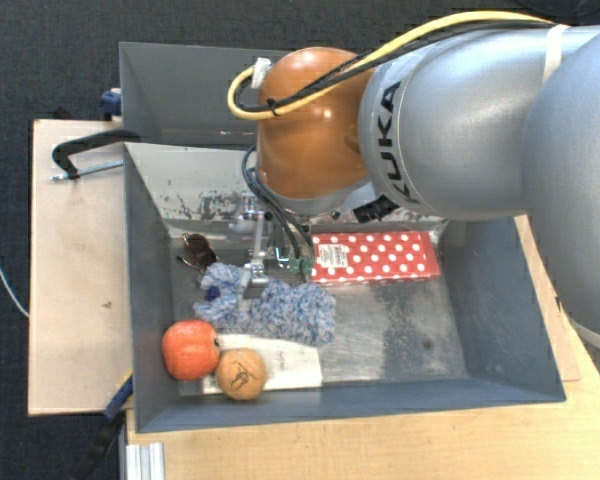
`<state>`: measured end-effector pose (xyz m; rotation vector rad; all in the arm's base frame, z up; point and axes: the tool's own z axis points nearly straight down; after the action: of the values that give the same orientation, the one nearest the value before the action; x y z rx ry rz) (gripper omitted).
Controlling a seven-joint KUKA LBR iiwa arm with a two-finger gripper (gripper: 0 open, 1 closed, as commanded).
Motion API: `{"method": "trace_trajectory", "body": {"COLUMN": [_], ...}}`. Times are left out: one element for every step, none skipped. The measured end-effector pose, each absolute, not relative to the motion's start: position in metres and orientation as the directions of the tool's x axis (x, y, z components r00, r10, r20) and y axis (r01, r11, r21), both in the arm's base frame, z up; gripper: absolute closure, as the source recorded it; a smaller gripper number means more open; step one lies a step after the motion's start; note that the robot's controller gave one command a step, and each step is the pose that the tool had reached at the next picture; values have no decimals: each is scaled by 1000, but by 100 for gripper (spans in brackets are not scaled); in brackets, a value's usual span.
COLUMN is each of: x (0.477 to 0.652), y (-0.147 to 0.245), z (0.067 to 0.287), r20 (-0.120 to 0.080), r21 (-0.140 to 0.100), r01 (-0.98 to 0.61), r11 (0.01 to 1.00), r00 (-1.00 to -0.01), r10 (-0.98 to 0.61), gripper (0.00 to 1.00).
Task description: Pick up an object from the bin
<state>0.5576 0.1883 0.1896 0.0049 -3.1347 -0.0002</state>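
**Gripper (263, 260) above a fluffy blue knitted cloth (285, 313) in the grey metal bin (145, 268).**
Nearest, a tan wooden ball (241, 373) rests on a flat white card (288, 364), beside an orange rubbery ball (190, 349). Behind them the cloth sprawls mid-floor, with the gripper over its far middle part; whether the claw is wide or narrow cannot be told. Beyond lie a red white-dotted box (380, 258) and a small dark brown object (194, 251).

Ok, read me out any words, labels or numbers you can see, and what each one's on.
"UKA": black letters on the grey metal robot arm, rest hidden.
White label on the red white-dotted cardboard box: too small to read.
Dark mark on the tan wooden ball: not legible.
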Motion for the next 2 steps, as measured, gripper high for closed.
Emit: {"method": "trace_trajectory", "body": {"x": [559,557], "y": [187,167], "z": [195,139], "r20": [-2,-4], "r21": [2,3], "r01": [0,85], "r11": [1000,996], "r00": [-1000,-996], "r10": [0,85], "gripper": [0,0]}}
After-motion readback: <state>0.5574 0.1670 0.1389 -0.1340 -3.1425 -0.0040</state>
